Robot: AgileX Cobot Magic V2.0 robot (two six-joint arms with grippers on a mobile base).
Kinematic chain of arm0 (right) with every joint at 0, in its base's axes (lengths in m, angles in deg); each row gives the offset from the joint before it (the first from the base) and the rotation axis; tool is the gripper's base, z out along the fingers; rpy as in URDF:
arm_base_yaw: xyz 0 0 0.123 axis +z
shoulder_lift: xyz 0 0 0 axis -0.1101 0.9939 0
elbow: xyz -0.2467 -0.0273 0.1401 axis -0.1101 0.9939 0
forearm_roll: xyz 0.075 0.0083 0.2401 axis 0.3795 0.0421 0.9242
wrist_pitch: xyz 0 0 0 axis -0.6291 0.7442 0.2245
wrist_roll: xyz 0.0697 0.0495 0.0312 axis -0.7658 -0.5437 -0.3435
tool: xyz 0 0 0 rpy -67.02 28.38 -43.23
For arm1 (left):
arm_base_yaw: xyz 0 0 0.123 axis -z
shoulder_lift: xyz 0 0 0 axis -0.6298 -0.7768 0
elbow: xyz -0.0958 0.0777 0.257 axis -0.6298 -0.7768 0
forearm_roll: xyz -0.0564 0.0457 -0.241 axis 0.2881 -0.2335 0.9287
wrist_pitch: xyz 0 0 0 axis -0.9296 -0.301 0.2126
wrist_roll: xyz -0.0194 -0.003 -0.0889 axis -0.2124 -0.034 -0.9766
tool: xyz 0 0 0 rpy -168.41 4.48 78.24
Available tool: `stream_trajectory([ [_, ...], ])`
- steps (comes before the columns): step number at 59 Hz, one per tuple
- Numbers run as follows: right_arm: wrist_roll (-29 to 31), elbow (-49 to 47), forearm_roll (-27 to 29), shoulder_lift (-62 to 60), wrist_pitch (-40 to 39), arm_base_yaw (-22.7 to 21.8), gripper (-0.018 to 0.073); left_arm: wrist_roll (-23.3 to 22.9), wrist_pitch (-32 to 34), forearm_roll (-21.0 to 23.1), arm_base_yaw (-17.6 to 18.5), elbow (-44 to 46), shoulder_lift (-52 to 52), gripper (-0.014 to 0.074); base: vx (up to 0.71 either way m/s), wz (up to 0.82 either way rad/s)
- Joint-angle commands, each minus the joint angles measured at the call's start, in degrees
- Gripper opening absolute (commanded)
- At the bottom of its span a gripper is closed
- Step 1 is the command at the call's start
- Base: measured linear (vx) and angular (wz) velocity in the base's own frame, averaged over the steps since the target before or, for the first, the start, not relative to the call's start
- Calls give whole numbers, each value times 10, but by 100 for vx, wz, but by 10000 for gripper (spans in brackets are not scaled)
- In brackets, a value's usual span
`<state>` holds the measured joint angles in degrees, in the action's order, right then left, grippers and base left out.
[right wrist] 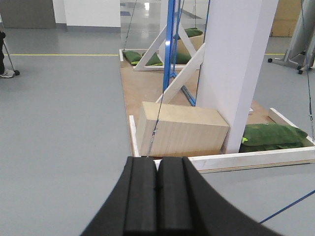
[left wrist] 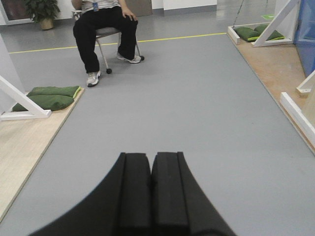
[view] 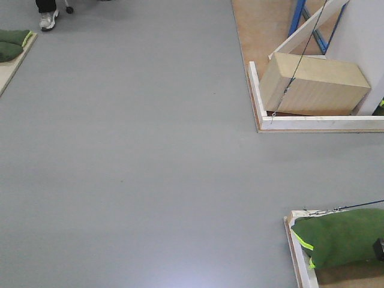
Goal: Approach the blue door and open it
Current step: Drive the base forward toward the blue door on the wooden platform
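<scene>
Only bits of the robot you could see were its two grippers, and they looked pretty much identical. The left gripper (left wrist: 151, 162) was matte black all over: two flat, blocky rectangular pads (left wrist: 135, 187) with a thin seam between them, plus smooth curved shells flaring outward lower down. The right gripper (right wrist: 157, 167) was the same deal, plain black, slightly glossier on the shells.

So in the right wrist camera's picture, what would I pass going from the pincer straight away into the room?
Shut right pincer → white floor board → pale wooden box → blue door, seen edge-on → far green sandbags.
</scene>
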<state>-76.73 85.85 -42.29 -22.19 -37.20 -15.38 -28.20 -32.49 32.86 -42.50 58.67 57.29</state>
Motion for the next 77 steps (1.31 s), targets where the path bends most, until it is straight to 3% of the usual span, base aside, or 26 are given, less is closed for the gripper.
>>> stream_trajectory([
  [1,6,12,-4,-11,-49,-2,2,-1,50,5,9,-3,9,70,0,0],
  [77,6,12,-4,-12,-47,-6,2,-1,50,5,12,-3,11,70,0,0],
])
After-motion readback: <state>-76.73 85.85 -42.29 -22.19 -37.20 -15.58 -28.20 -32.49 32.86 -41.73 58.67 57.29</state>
